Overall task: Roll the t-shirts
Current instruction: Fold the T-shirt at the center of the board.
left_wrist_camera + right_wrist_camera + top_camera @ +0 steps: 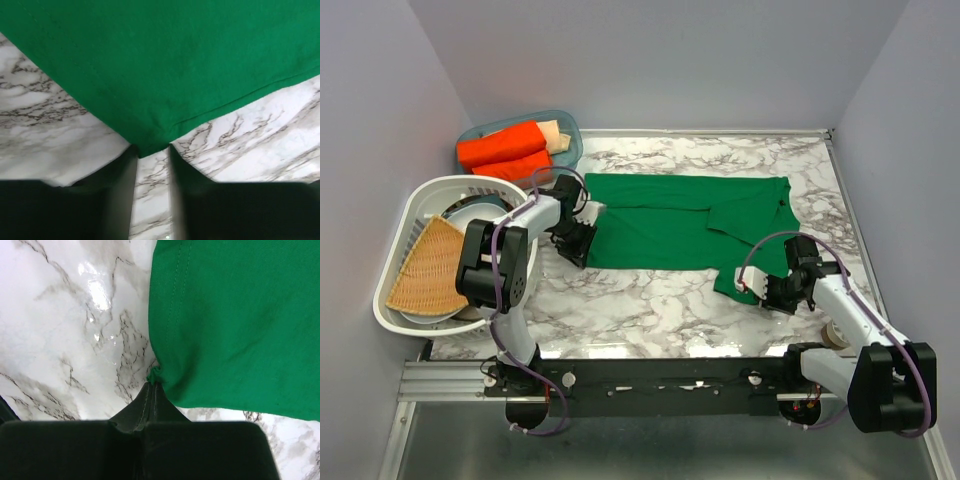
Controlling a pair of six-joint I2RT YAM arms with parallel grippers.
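Your right gripper is squeezed closed on a little bunched-up nub of the green t-shirt, right at the stitched hem where the edge turns a corner. From the top camera that's the near right corner of the shirt, closest to your right arm's base.

Your left gripper is a different story. Its fingers sit a bit apart with marble showing between them, and a pointed corner of the shirt just reaches the tips. It doesn't look like it's clamped on anything.

The shirt lies flat on the marble table, spread sideways between your two arms, with a fold over its right part.

Off to the left there's a white basket with a tan woven thing in it. Behind that is a blue tub holding orange rolls.
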